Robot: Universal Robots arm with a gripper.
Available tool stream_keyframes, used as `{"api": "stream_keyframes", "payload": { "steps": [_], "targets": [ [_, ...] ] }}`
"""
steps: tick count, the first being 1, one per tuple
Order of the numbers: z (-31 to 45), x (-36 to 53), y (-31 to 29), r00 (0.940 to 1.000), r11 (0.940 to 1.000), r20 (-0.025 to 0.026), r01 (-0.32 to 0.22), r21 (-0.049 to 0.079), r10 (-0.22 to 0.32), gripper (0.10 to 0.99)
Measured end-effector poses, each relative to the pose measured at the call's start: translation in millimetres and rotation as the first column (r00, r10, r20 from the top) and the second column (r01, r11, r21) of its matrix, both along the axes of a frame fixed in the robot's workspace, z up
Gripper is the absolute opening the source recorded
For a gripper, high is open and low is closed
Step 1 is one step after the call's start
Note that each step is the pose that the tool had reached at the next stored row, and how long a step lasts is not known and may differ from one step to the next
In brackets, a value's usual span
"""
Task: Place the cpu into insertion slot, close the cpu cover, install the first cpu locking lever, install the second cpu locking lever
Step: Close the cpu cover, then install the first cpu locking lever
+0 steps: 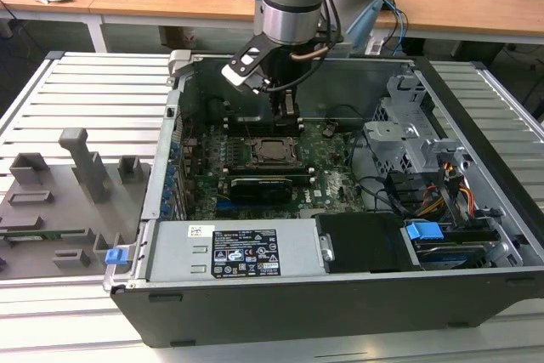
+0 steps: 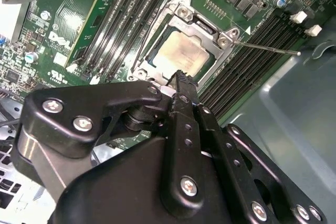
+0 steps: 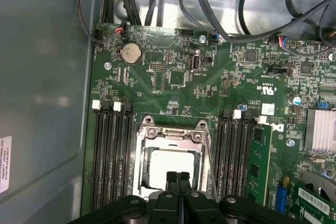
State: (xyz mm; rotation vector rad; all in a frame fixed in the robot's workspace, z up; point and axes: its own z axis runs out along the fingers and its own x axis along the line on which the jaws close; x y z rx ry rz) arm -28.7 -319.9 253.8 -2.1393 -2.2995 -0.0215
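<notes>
Inside the open computer case [image 1: 340,312], which sat on the slatted counter [image 1: 85,91], the gripper [image 1: 287,125] hung over the far-middle part of the green motherboard [image 3: 173,51]. It stood just above the socket [image 3: 148,156].

**State of the work.** The chip [image 3: 170,166] lay flat in the socket, silver face up. The metal cover [image 3: 172,134] lay down over it, framing the chip through its window. In the second wrist view one thin locking lever [image 2: 268,48] jutted out across the memory slots [image 2: 252,66], apparently not latched. The first two steps therefore looked complete, and the step in hand was judged to be the first lever.

**Fingers.** In both wrist views the fingers [image 3: 184,178] were pressed together with no gap and held nothing. Their tips hovered just over the near edge of the cover. Whether they touched it could not be told.

**Requirement for the next move.** The closed tips would probably have to serve as a pusher. They would need to bear on the loose lever's free end, not on the chip face, press it down, and swing it sideways under its retaining hook.
</notes>
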Motion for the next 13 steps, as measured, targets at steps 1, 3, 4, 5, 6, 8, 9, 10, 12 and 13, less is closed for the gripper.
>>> {"api": "stream_keyframes", "payload": {
  "steps": [1, 3, 4, 5, 6, 8, 9, 10, 12, 13],
  "targets": [
    [0.0, -0.6, 0.0, 1.0, 1.0, -0.0001, 0.0, 0.0, 0.0, 0.106],
    [0.0, -1.8, 0.0, 1.0, 1.0, -0.0001, 0.0, 0.0, 0.0, 0.106],
    [0.0, -2.1, 0.0, 1.0, 1.0, 0.0, 0.0, 0.0, 0.0, 0.106],
    [0.0, -2.3, 0.0, 1.0, 1.0, -0.0001, 0.0, 0.0, 0.0, 0.106],
    [0.0, -2.6, 0.0, 1.0, 1.0, 0.0, 0.0, 0.0, 0.0, 0.106],
    [0.0, -3.2, 0.0, 1.0, 1.0, -0.0001, 0.0, 0.0, 0.0, 0.106],
    [0.0, -3.3, 0.0, 1.0, 1.0, 0.0, 0.0, 0.0, 0.0, 0.106],
    [0.3, -3.3, 0.0, 1.0, 1.0, -0.0001, 0.0, 0.0, 0.0, 0.106],
    [0.8, -3.3, 0.0, 1.0, 1.0, -0.0001, 0.0, 0.0, 0.0, 0.106],
    [1.2, -3.3, 0.0, 1.0, 1.0, -0.0001, 0.0, 0.0, 0.0, 0.106]
  ]
}}
